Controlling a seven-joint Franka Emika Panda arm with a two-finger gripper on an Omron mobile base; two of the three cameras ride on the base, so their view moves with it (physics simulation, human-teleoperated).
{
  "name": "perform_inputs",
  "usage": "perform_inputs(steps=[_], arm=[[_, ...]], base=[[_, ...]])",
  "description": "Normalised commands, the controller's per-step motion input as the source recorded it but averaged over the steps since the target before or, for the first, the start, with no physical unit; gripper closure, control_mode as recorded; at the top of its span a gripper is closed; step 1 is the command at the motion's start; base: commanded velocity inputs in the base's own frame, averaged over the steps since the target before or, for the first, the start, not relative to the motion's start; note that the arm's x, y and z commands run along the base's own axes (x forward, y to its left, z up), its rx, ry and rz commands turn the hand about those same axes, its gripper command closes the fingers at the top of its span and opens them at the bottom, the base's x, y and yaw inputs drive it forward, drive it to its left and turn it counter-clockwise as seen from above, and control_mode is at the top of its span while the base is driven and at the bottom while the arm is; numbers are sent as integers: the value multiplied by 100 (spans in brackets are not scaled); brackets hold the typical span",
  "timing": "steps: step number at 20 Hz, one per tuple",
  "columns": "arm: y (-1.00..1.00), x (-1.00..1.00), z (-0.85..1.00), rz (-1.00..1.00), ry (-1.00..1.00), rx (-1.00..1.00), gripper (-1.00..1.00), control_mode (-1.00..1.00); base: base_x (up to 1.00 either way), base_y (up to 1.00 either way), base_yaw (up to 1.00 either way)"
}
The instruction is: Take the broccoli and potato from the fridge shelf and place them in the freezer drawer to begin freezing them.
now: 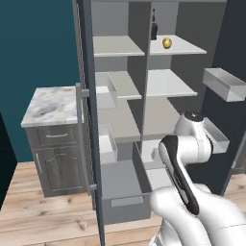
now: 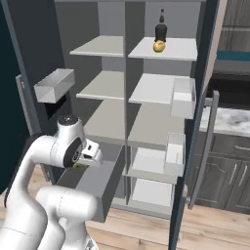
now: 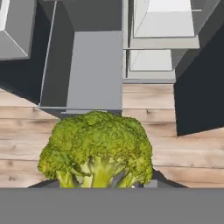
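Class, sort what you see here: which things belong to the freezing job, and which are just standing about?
Job:
- broccoli, in front of the hand camera, apparently held just short of the drawer
- potato, on the top fridge shelf
- freezer drawer, pulled open

Standing about:
- dark bottle behind the potato
- door bins
- marble-topped cabinet beside the fridge

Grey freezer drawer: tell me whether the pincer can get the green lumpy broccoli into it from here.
Probably yes. The wide grey freezer drawer stands pulled out, open-topped, nothing lying inside; the pincer holds the lumpy green broccoli above the wooden floor just short of its front.
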Motion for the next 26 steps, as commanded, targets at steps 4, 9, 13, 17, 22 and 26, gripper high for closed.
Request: perform_inputs(steps=[4,9,13,17,22,26], arm=[[0,100,-74,33,12,3,100,-100],[0,95,-62,33,6,5,100,-100],[1,85,-70,31,2,5,100,-100],[15,69,-79,29,4,0,100,-100],[6,53,-62,29,2,0,100,-100],[12,30,-44,24,0,0,100,-100]], base=[[0,0,0],[0,0,0],[0,0,0],[0,0,0],[0,0,0],[0,0,0]])
